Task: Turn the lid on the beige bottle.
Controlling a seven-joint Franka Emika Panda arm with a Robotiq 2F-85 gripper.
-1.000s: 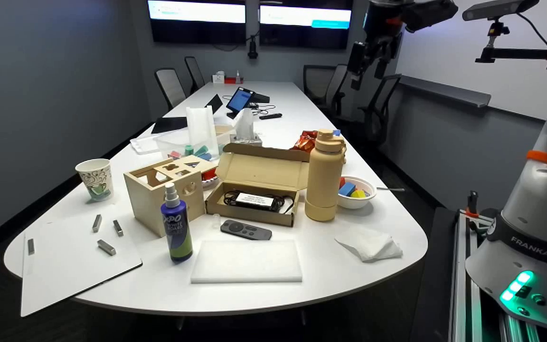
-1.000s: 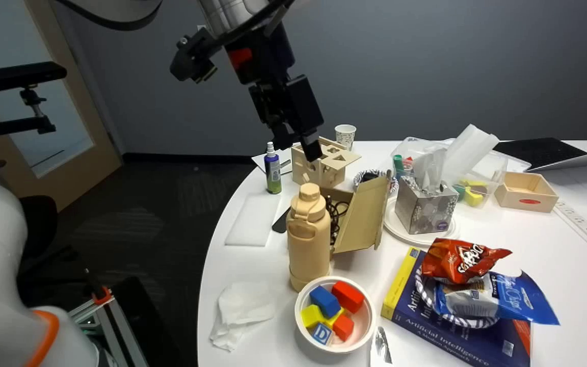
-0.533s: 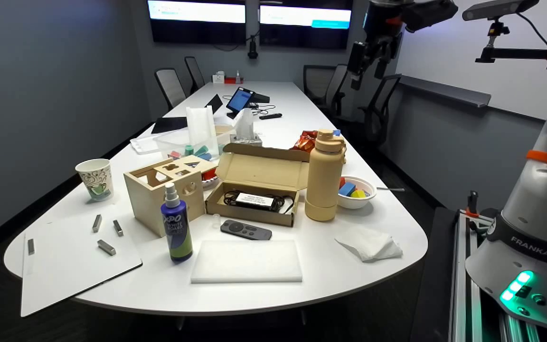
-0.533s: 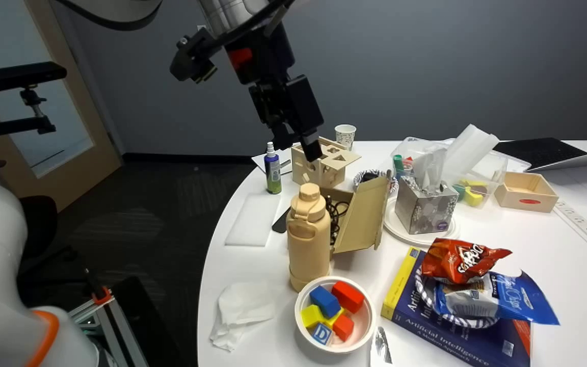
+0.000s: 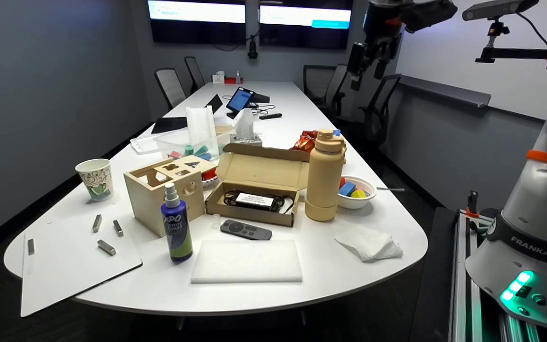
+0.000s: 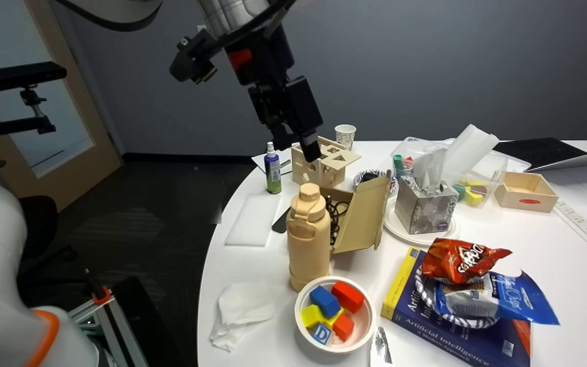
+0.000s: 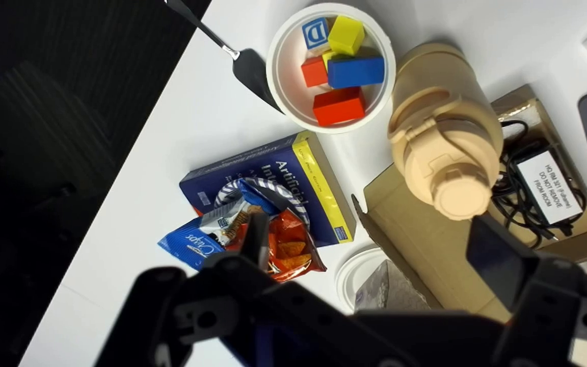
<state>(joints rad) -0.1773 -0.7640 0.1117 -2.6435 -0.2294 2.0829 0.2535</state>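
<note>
The beige bottle (image 5: 325, 185) stands upright on the table beside the open cardboard box in both exterior views (image 6: 309, 250). It also shows in the wrist view (image 7: 436, 76). Its lid (image 7: 462, 196) is on top, in the same beige as the bottle, with a small round cap and a carry loop; it shows in both exterior views (image 5: 325, 135) (image 6: 309, 192). My gripper (image 6: 297, 145) hangs in the air well above the table, apart from the bottle. In the wrist view my gripper (image 7: 375, 247) has its fingers wide apart with nothing between them. The lid lies beyond the right finger.
A white bowl of blocks (image 6: 365, 331) stands close beside the bottle. The cardboard box (image 5: 264, 166) holds a cable and adapter. A book (image 6: 405, 300) bears snack bags. A tissue box (image 6: 421, 209), wooden shape box (image 5: 169, 199), blue spray bottle (image 5: 177, 232) and crumpled napkin (image 5: 371, 243) are around.
</note>
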